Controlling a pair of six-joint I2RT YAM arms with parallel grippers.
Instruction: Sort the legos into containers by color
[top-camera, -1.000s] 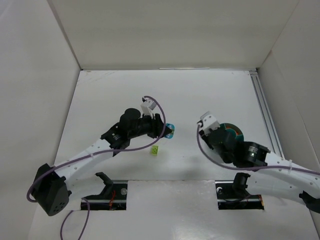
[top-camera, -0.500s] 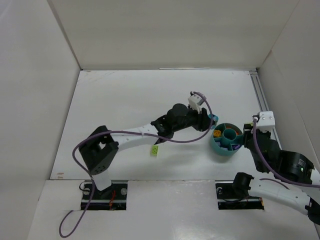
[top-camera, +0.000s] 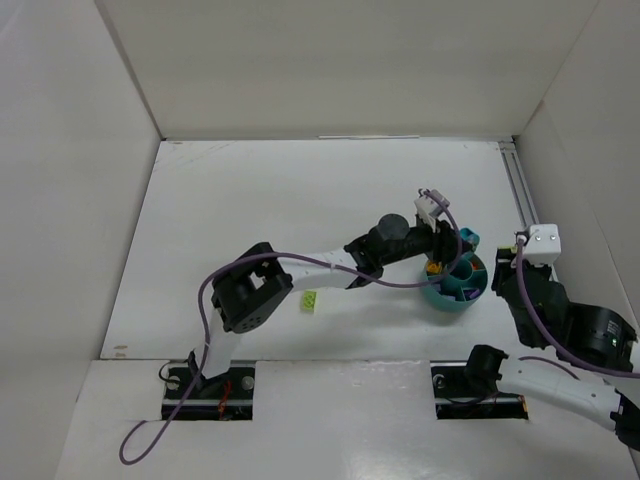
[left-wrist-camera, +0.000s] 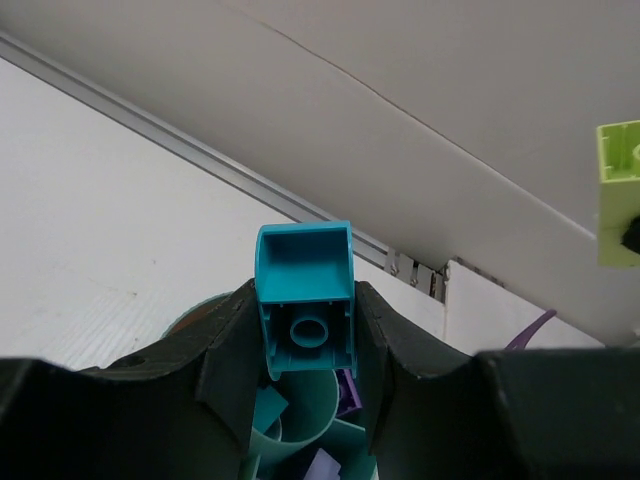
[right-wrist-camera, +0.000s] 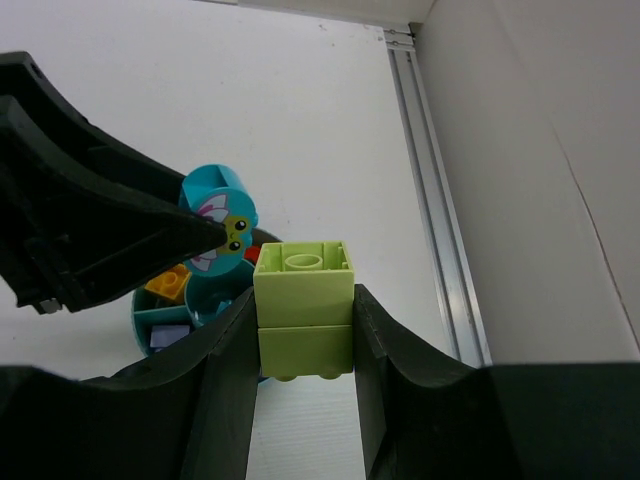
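Observation:
My left gripper (top-camera: 463, 241) is shut on a teal brick (left-wrist-camera: 305, 295) and holds it just over the round teal bowl (top-camera: 437, 297). The bowl's wedge compartments hold purple, red and orange bricks. In the right wrist view the teal brick (right-wrist-camera: 222, 220) shows a printed face, with the bowl (right-wrist-camera: 148, 318) and an orange brick (right-wrist-camera: 170, 282) under it. My right gripper (right-wrist-camera: 303, 300) is shut on a lime green stack of two bricks (right-wrist-camera: 303, 312), to the right of the bowl. One lime green brick (top-camera: 310, 299) lies on the table, left of the bowl.
A metal rail (top-camera: 525, 200) runs along the table's right side, to the right of the bowl. White walls enclose the table on the left, back and right. The right arm (top-camera: 560, 315) sits close to the right wall.
My left arm has swung right, carrying the teal brick from the table's middle to above the bowl. My right arm has drawn back to the right, uncovering the bowl.

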